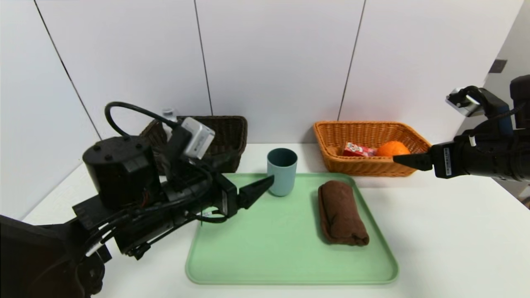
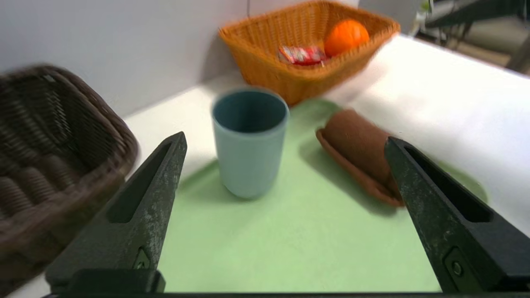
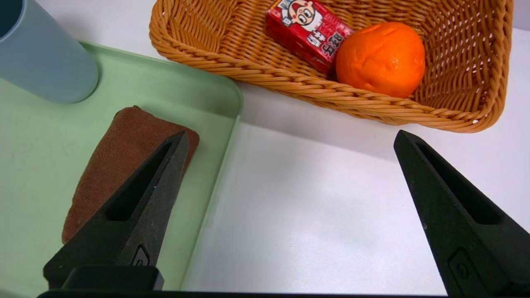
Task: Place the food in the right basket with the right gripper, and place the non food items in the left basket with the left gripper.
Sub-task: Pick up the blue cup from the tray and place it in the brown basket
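Blue-grey cup [image 2: 250,142] upright on green tray [image 1: 290,265], ahead of open left hand [image 2: 285,142]

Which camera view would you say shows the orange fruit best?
The right wrist view: the orange appears large and nearly whole there, beside the red box. The head view shows it smaller, partly behind the basket rim; the left wrist view shows it small and distant.

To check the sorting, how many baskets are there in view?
2: the dark basket at the back left, partly behind the left arm; the orange-brown basket at the back right.
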Tool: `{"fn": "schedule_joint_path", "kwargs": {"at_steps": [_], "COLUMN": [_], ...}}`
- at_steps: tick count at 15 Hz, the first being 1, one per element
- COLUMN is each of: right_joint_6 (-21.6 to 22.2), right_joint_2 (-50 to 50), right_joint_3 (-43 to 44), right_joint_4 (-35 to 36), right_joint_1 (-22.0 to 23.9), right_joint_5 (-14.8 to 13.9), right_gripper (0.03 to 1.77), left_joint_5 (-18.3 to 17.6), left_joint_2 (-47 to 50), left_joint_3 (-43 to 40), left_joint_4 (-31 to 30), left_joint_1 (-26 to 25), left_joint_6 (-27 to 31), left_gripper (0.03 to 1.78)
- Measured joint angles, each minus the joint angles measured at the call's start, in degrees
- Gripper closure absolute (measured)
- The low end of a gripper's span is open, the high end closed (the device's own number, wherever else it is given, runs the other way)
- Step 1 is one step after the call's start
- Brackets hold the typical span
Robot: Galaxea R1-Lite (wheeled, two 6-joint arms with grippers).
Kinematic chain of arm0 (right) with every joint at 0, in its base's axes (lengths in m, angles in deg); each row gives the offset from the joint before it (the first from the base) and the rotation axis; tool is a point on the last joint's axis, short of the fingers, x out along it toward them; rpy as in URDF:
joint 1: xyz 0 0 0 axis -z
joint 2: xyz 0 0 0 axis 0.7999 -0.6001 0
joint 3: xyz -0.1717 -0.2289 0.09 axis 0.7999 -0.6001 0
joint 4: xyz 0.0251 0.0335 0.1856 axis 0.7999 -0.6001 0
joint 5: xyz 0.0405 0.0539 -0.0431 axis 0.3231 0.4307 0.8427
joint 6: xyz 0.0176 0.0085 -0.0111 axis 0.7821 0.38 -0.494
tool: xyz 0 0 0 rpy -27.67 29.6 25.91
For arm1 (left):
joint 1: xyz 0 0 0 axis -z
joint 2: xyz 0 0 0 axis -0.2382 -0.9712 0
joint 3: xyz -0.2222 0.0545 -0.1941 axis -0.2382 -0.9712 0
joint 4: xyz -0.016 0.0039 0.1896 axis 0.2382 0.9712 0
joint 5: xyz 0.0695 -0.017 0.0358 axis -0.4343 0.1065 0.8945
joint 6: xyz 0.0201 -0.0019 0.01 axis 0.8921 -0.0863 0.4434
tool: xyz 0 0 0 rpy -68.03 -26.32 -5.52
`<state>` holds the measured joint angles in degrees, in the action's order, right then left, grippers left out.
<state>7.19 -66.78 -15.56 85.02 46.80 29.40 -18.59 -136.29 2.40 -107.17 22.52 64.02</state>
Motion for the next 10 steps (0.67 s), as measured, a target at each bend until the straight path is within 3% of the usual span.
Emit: {"fn": "schedule_joint_path", "kwargs": {"at_steps": [3, 8, 10], "right_joint_6": [0.1, 0.0, -0.1], "right_joint_2": [0.0, 0.1, 0.0], "right_joint_3": [-0.4, -0.2, -0.3], "right_joint_4": [0.1, 0.1, 0.1], "right_joint_1": [0.0, 0.1, 0.1], "right_joint_5": [-0.1, 0.0, 0.1], "right_gripper": [0.09, 0.09, 0.09], "left_joint_5": [0.3, 2.4, 2.8], "left_joint_2": [-3.3, -11.6, -14.0], "left_joint_3": [-1.6, -0.4, 0.2], "left_joint_4": [-1.5, -11.5, -11.3], "left_joint_1": [0.7, 1.1, 1.6], "left_joint_6": [1.5, 2.8, 2.6], "left_gripper": [0.12, 0.12, 0.12]}}
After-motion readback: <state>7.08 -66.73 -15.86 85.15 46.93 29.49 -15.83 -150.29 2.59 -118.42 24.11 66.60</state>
